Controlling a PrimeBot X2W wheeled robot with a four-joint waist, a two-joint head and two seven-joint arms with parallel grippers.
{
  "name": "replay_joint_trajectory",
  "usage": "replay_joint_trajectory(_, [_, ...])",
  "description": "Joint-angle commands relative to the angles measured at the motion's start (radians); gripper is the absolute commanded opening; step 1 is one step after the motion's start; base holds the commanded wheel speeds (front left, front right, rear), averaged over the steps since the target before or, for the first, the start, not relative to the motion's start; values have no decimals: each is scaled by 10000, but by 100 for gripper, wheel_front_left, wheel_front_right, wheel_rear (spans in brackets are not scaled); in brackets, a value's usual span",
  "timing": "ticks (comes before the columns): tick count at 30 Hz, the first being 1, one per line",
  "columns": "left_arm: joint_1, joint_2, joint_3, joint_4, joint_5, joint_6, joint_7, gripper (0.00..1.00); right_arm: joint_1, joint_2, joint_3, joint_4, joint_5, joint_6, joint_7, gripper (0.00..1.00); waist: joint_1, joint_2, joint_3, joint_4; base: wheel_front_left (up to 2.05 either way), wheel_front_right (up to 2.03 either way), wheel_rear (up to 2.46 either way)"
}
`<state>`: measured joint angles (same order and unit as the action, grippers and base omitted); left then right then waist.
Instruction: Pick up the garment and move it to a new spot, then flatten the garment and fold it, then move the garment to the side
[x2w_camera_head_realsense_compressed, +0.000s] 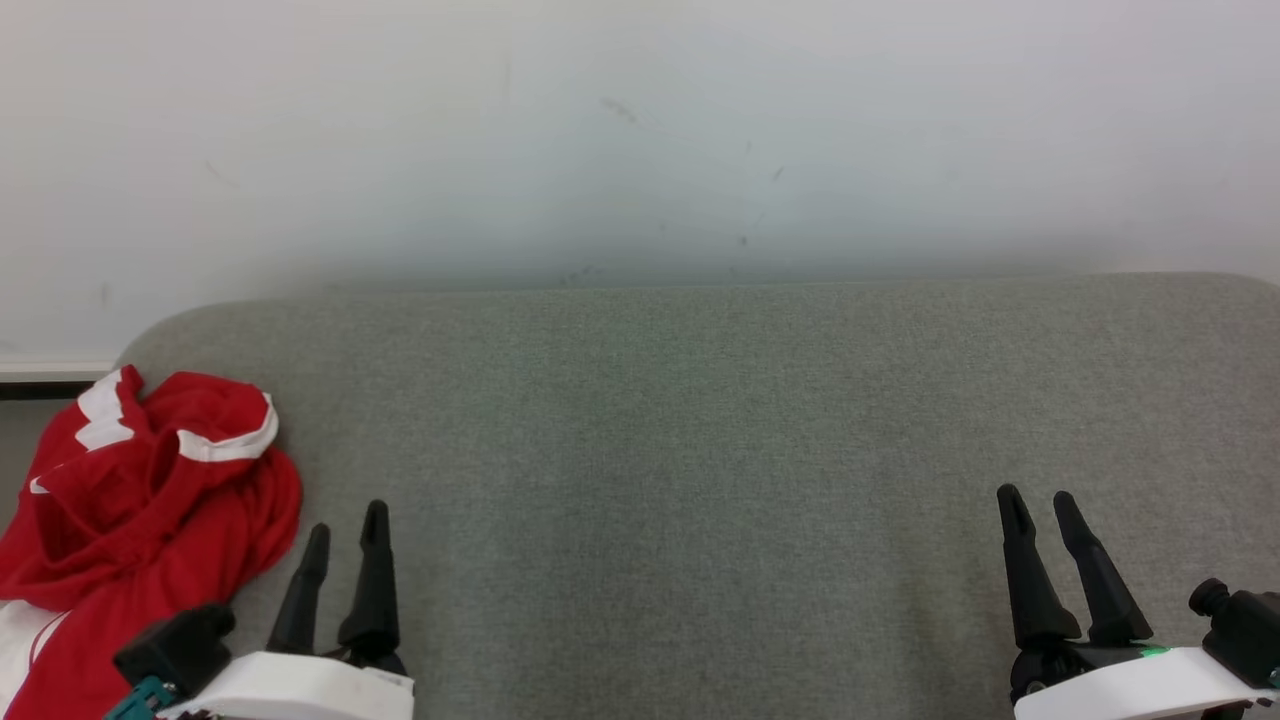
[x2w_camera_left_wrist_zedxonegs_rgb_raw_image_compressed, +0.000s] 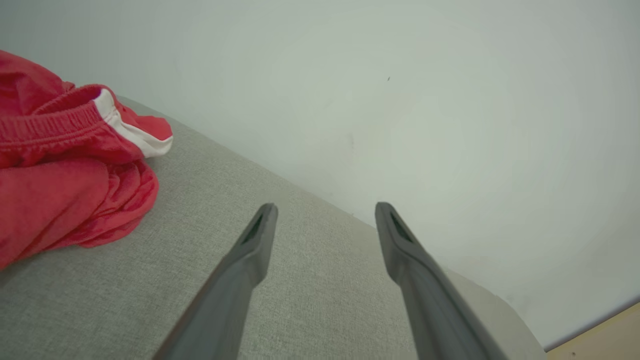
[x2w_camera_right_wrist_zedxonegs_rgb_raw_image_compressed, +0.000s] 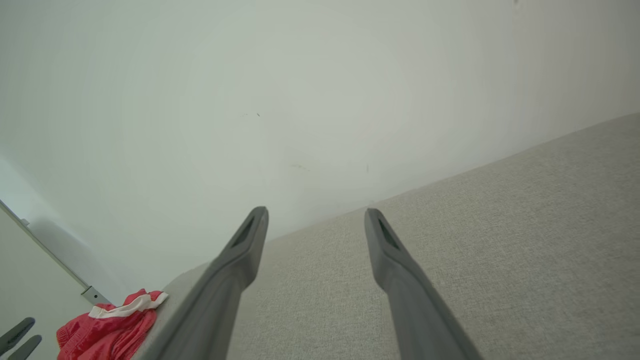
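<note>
Head view. You see the garment (x2w_camera_head_realsense_compressed: 150, 500), red cloth with white bands and a gathered waistband, lying in a crumpled heap at the left end of the worktop (x2w_camera_head_realsense_compressed: 700, 450). The heap sits by the worktop's rounded far-left corner, and its left part runs off the picture's edge. The worktop is covered in plain grey fabric and its far edge meets a white wall (x2w_camera_head_realsense_compressed: 640, 130) that carries a few faint scuff marks.

Your left end effector (x2w_camera_head_realsense_compressed: 347, 520) stands at the lower left, fingers apart and holding nothing. It is just to the right of the heap, and its fingertips are off the cloth. Your right end effector (x2w_camera_head_realsense_compressed: 1035, 496) stands at the lower right, fingers likewise apart and holding nothing, well away from the garment, with the width of grey fabric between the two.

Left wrist view. The garment lies to the left of the spread fingers. Its waistband and one white band are turned toward the camera. A strip of pale wooden floor (x2w_camera_left_wrist_zedxonegs_rgb_raw_image_compressed: 605, 332) shows past the worktop's far corner.

Right wrist view. The garment shows small at the worktop's far end, with a white panel (x2w_camera_right_wrist_zedxonegs_rgb_raw_image_compressed: 30, 290) beside it. Whether the cloth overhangs that end, you cannot tell.
</note>
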<state>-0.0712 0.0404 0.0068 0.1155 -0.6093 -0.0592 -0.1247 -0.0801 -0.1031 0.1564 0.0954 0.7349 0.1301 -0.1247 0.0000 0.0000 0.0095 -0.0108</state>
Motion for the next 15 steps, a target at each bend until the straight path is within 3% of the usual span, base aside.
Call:
replay_joint_trajectory(1, [5,115,-54,-35,469,8,-99,100,-173,-50,-10,-67,-384,7,-101,100,0,0,-5,-8,0,0,0])
replay_joint_trajectory(15, [-30,140,-182,38,1941,117,-472,100,-153,163,14,163,-2094,8,-468,100,0,0,-47,-46,0,0,0])
